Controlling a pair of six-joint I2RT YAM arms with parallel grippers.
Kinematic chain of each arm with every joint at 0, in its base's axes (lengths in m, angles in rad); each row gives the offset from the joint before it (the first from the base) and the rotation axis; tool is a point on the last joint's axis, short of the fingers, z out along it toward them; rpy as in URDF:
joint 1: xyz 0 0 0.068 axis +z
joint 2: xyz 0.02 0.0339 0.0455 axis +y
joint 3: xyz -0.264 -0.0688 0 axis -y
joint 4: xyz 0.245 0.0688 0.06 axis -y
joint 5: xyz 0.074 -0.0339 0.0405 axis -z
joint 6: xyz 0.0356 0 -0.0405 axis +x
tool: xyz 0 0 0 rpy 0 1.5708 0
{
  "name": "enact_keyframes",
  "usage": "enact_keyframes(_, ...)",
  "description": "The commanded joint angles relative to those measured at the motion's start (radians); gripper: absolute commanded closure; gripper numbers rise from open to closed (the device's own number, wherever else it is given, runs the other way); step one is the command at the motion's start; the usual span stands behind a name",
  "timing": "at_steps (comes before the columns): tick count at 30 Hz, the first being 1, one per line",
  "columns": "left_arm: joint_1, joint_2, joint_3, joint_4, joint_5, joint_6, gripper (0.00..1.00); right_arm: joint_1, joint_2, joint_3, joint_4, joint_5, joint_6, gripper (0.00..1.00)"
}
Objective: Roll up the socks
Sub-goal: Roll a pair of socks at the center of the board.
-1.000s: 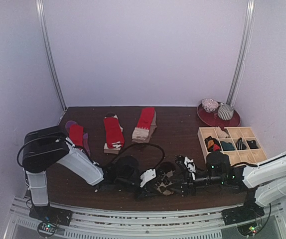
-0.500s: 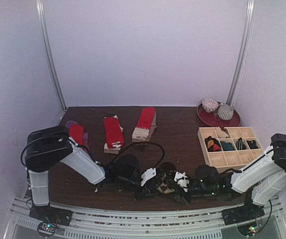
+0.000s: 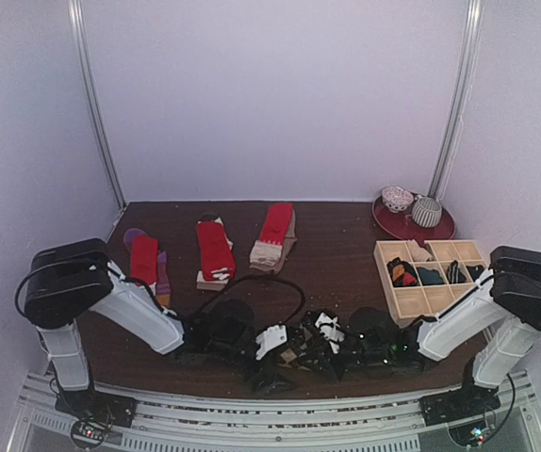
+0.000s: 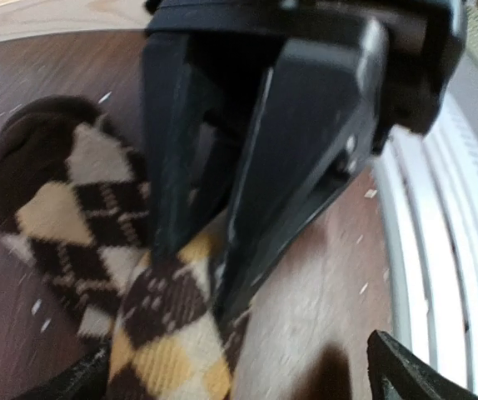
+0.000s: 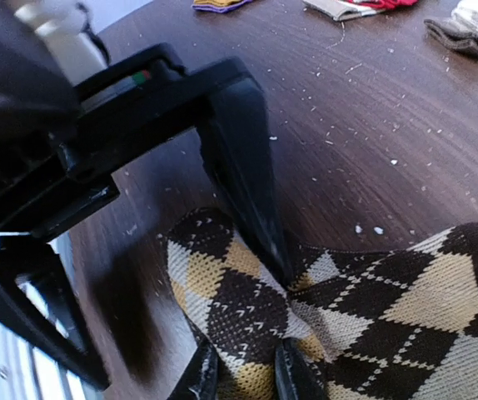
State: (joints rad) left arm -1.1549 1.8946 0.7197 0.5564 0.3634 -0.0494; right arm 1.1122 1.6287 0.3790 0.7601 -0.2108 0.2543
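At near table (image 3: 346,235) edge, brown-and-beige argyle sock (image 5: 372,308) lies bunched, diamond pattern, dark brown toe. Right gripper (image 5: 243,379) pinches its fabric; left gripper (image 4: 235,367) stands wide open beside it.

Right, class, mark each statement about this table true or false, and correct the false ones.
1. The argyle sock lies in the wooden tray. False: it lies on the table, between the grippers.
2. The right gripper pinches the argyle sock. True.
3. The left gripper is shut. False: its jaws stand open.
4. Three red socks lie flat farther back on the table. True.
5. The red plate is empty. False: two round things sit on it.
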Motion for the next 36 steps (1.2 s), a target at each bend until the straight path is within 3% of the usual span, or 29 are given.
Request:
enact_keyframes(1,0.021,-0.123,-0.104,-0.034,-0.282,0.111,0.02,-0.005,0.085,-0.022,-0.249,-0.165,0.220,0.81)
enact_keyframes(6,0.021,-0.250,-0.194,0.167,-0.271,0.264,0.02,-0.062,0.101,-0.035,-0.239,-0.314,0.376,0.80)
enact_keyframes(11,0.016,-0.215,-0.130,0.162,-0.146,0.341,0.14,-0.119,0.075,-0.069,-0.254,-0.353,0.415,0.80)
enact_keyframes(20,-0.024,-0.114,-0.059,0.095,0.030,0.390,0.24,-0.158,0.091,-0.045,-0.335,-0.382,0.358,0.80)
enact_keyframes(36,-0.035,0.022,0.035,-0.023,-0.053,0.399,0.50,-0.206,0.092,-0.027,-0.396,-0.441,0.288,0.80)
